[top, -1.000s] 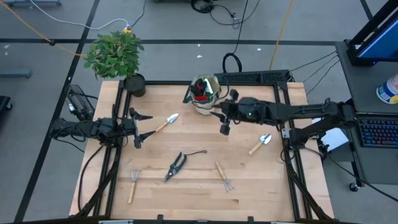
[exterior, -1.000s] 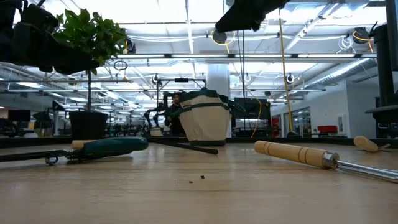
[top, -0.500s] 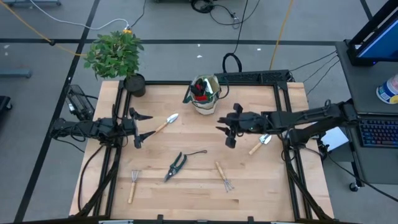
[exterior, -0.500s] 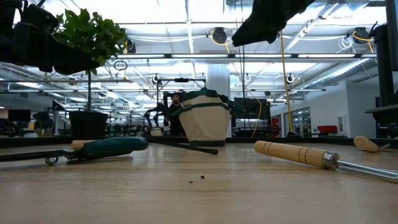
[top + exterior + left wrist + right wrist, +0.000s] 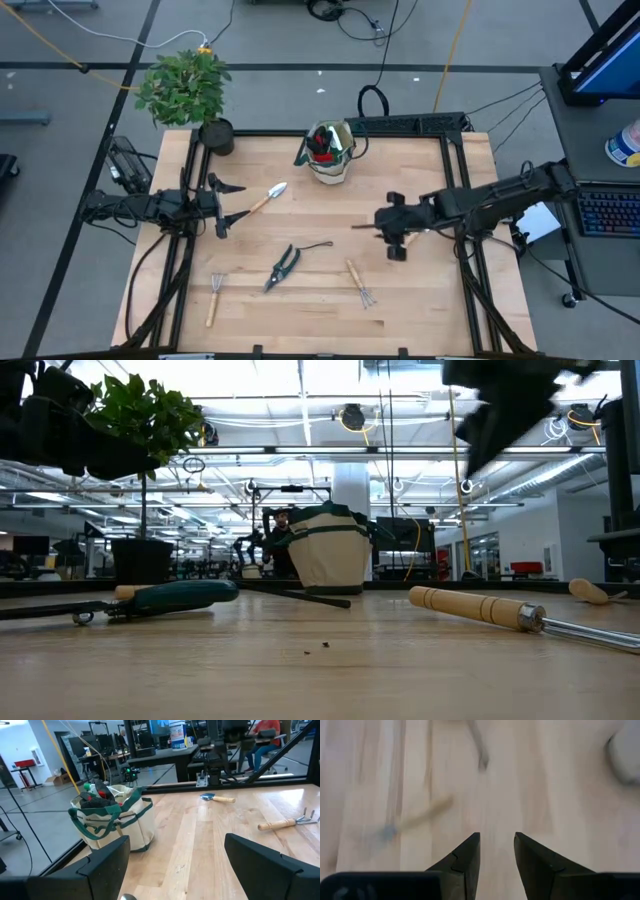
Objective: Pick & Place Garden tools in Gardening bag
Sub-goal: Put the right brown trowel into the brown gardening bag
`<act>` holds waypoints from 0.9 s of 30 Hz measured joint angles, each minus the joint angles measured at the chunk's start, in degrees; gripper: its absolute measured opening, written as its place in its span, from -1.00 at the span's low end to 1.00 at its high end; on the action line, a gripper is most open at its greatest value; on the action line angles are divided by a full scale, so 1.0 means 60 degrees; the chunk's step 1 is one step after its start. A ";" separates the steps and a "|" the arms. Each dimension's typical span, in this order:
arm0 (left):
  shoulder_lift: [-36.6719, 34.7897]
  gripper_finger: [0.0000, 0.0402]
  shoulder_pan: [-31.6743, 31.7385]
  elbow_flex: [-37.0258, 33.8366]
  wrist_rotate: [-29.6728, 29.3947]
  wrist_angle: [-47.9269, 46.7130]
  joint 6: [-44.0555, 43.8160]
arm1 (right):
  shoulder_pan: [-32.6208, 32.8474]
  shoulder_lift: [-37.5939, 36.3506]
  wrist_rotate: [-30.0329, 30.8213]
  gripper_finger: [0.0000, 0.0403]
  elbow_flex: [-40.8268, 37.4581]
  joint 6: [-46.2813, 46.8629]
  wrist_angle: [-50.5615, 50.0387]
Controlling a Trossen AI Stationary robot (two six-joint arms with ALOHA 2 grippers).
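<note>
Midway: Bag Waits as Right Arm Hunts Next Tool

Upright at the counter's [image 5: 300, 200] far edge, the gardening bag [image 5: 330, 152] stands mouth up for loading. Right gripper [image 5: 392, 226] hovers, jaws narrowly apart, empty. Left gripper [image 5: 220, 208], jaws wide, faces a trowel [image 5: 266, 196] lying diagonally, blade toward the bag. Shears [image 5: 284, 264] lie slanted.

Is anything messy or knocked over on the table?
Nothing is knocked over or spilled. The gardening bag stands upright with a few things inside, and the pruning shears, two small rakes and two trowels lie flat, scattered on the table.
</note>
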 joint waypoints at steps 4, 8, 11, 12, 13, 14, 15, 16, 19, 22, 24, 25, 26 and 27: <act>0.0000 0.66 0.0000 0.0003 0.0001 -0.0001 0.0004 | 0.0322 -0.0021 -0.0453 -0.43 0.0000 0.0009 -0.1338; 0.0000 0.66 0.0000 0.0003 0.0003 -0.0019 0.0007 | 0.0643 -0.0018 -0.0730 -0.40 0.0000 0.0012 -0.2418; 0.0000 0.66 0.0000 0.0004 0.0004 -0.0023 0.0007 | 0.0864 -0.0014 -0.0737 -0.32 -0.0002 0.0005 -0.3051; 0.0000 0.66 0.0000 0.0000 0.0004 -0.0023 0.0007 | 0.0935 -0.0014 -0.0741 -0.28 0.0000 0.0003 -0.3215; 0.0000 0.66 0.0000 0.0004 0.0004 -0.0023 0.0007 | 0.0997 -0.0014 -0.0733 -0.25 0.0000 -0.0031 -0.3391; 0.0000 0.66 0.0004 0.0004 0.0004 -0.0023 0.0007 | 0.1063 -0.0014 -0.0724 -0.21 0.0000 -0.0067 -0.3545; 0.0000 0.66 0.0000 0.0004 0.0006 -0.0023 0.0007 | 0.1113 -0.0014 -0.0726 -0.18 -0.0001 -0.0139 -0.3685; 0.0000 0.66 0.0000 0.0004 0.0006 -0.0025 0.0007 | 0.1166 -0.0014 -0.0726 -0.14 0.0000 -0.0237 -0.3785; 0.0000 0.66 0.0004 0.0001 0.0007 -0.0026 0.0007 | 0.1294 -0.0014 -0.0722 -0.03 0.0000 -0.0654 -0.4026; 0.0000 0.66 0.0002 0.0004 0.0007 -0.0030 0.0116 | 0.1349 -0.0014 -0.0726 0.06 -0.0004 -0.0830 -0.4172; 0.0000 0.66 0.0001 0.0004 0.0007 -0.0030 0.0346 | 0.1377 -0.0014 -0.0719 0.10 -0.0106 -0.0981 -0.4150; 0.0000 0.66 0.0000 0.0004 0.0007 -0.0030 0.0480 | 0.1378 -0.0014 -0.0722 0.12 -0.0205 -0.1063 -0.4146; 0.0000 0.66 0.0003 0.0004 0.0007 -0.0030 0.0597 | 0.1378 -0.0014 -0.0722 0.13 -0.0326 -0.1083 -0.4139; 0.0000 0.66 0.0000 0.0004 0.0007 -0.0030 0.0668 | 0.1378 -0.0014 -0.0722 0.15 -0.0457 -0.1076 -0.4141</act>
